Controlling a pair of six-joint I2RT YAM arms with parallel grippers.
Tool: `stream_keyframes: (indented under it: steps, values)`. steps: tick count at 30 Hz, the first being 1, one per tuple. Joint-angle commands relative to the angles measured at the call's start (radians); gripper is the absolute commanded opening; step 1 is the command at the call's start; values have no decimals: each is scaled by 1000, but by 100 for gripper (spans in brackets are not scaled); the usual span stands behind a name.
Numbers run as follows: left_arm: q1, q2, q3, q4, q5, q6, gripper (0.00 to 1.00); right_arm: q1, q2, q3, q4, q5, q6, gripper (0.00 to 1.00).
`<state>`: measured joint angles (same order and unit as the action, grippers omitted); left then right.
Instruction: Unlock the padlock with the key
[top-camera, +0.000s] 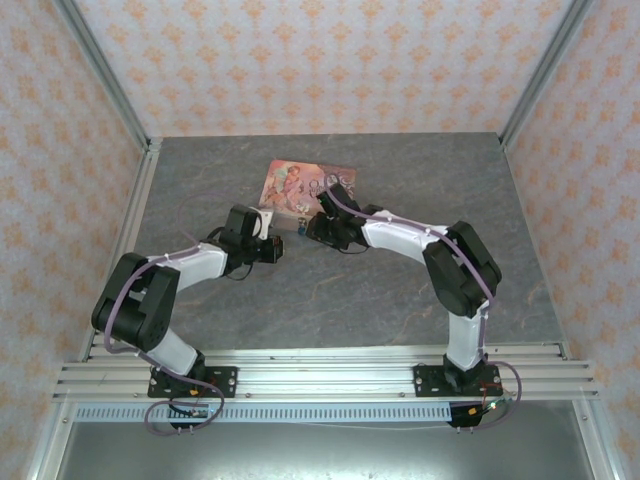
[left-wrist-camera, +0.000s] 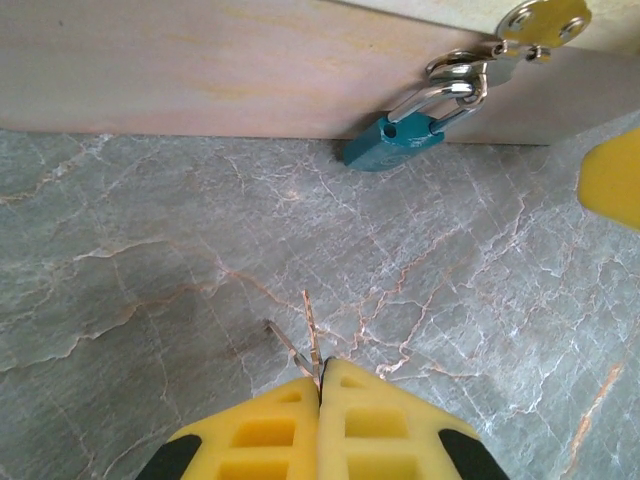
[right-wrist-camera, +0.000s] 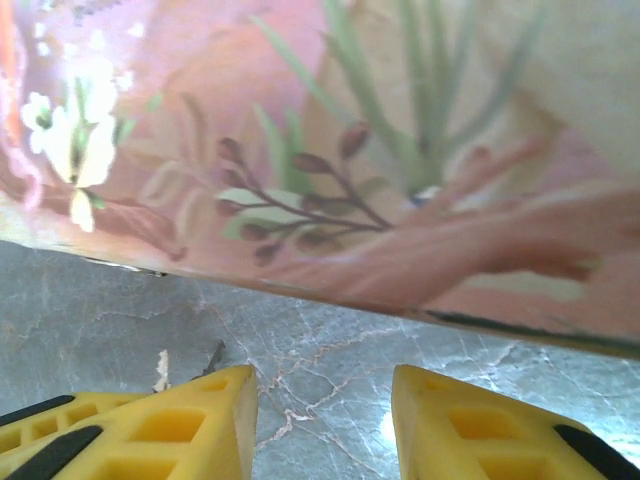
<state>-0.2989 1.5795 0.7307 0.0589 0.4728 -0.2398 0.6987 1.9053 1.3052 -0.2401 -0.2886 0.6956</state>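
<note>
Yellow ribbed fingertips of the left gripper (left-wrist-camera: 320, 390) occupy the bottom of the left wrist view, pressed flat together on the key (left-wrist-camera: 312, 335), a thin silvery-tan metal sliver seen edge-on. Its blade juts forward past the pads, an orientation that suits pushing it straight into a keyhole.

Ahead and to the right, well apart from the blade tip, the padlock (left-wrist-camera: 393, 143), a small teal-blue block, lies tilted on the grey veined stone-pattern table top (left-wrist-camera: 150, 250). It rests against the foot of the pale side wall of the pink illustrated box (left-wrist-camera: 200, 70). Its bright metal shackle (left-wrist-camera: 437, 100) is closed and passes through a metal ring beside a round brass-coloured tag (left-wrist-camera: 545, 18) at the box's upper edge. Tethered this way, the lock probably cannot slide far when pushed. The keyhole face cannot be made out.

In the right wrist view, the right gripper (right-wrist-camera: 325, 410) shows two yellow fingers moderately apart, with bare table between them and nothing held. It faces the box's painted surface at close range. The top view places it just beside the padlock, a position judged to serve for bracing the lock body against the key's thrust.

Insertion is not yet done. The step in hand appears to be the approach and alignment of the blade.
</note>
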Motion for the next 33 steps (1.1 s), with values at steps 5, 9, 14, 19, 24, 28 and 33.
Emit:
stream_keyframes:
  steps: [5, 9, 14, 19, 24, 28, 33]
  values:
    - [6, 29, 42, -47, 29, -29, 0, 36, 39, 54, 65, 72, -44, 38]
    - [6, 30, 49, -57, 33, -23, 0, 30, 73, 90, 60, 79, -49, 36]
    - [6, 41, 51, -51, 39, -23, 0, 18, 108, 97, 97, 59, -36, 36]
    - [7, 81, 76, -56, 55, -37, 0, 10, 134, 109, 120, 40, -46, 36]
    - [7, 84, 80, -42, 15, -52, 20, -7, 128, 56, 266, -20, -36, 33]
    - [9, 63, 81, -39, -9, -43, 34, -27, 125, 17, 384, -77, 8, 30]
    - [28, 52, 87, -10, 7, -44, 35, -39, 121, 19, 372, -74, 18, 29]
